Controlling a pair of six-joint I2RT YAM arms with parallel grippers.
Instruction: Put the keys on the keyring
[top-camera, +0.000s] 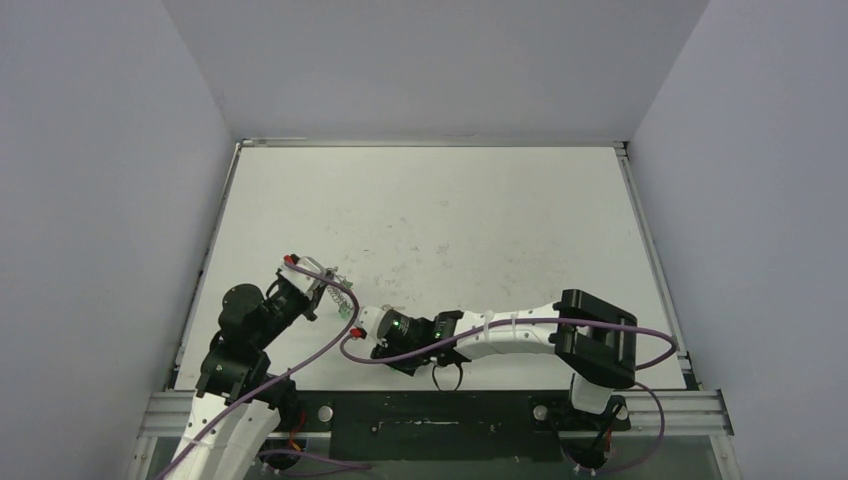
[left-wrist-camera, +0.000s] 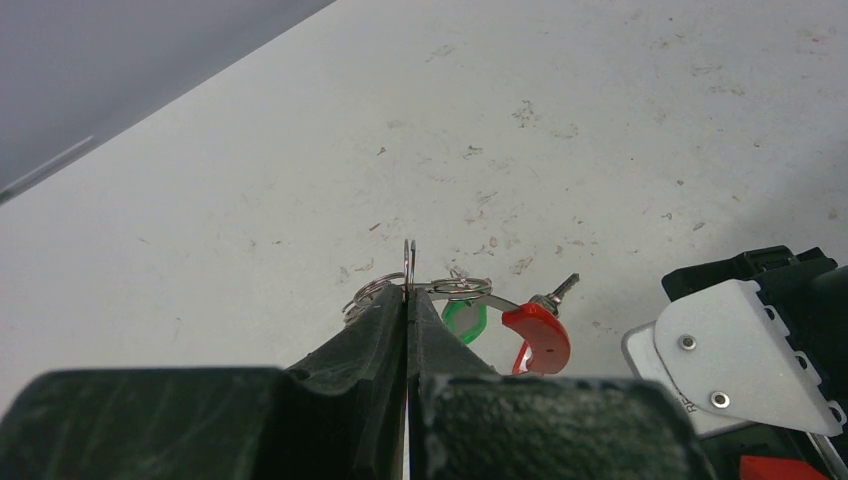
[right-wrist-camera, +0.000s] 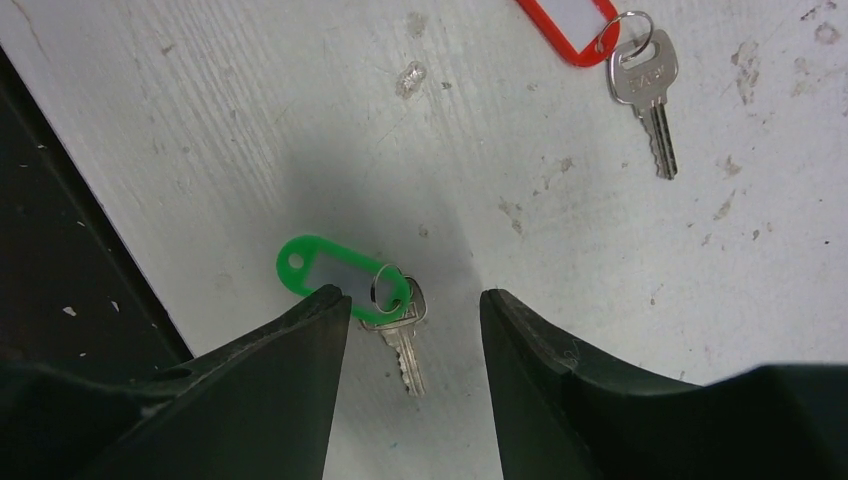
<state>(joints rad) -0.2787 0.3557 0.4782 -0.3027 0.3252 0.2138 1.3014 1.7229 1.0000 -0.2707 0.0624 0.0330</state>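
My left gripper (left-wrist-camera: 408, 296) is shut on one silvery loop of the keyring (left-wrist-camera: 470, 289) and holds it well above the table. The keyring's red arc (left-wrist-camera: 538, 338) hangs to the right, with a green tag (left-wrist-camera: 462, 321) and a key tip (left-wrist-camera: 562, 287) by it. In the top view the left gripper (top-camera: 312, 277) holds the keyring (top-camera: 338, 293) at the near left. My right gripper (right-wrist-camera: 415, 300) is open, low over a green-tagged key (right-wrist-camera: 400, 345) that lies between its fingers; its green tag (right-wrist-camera: 325, 266) is at the left fingertip. A red-tagged key (right-wrist-camera: 645, 85) lies farther off.
The right gripper (top-camera: 362, 325) sits close beside the left one, and its white-and-black body (left-wrist-camera: 735, 350) fills the right of the left wrist view. The table's near edge (right-wrist-camera: 70, 250) runs just left of the green tag. The white table (top-camera: 450, 220) is scuffed.
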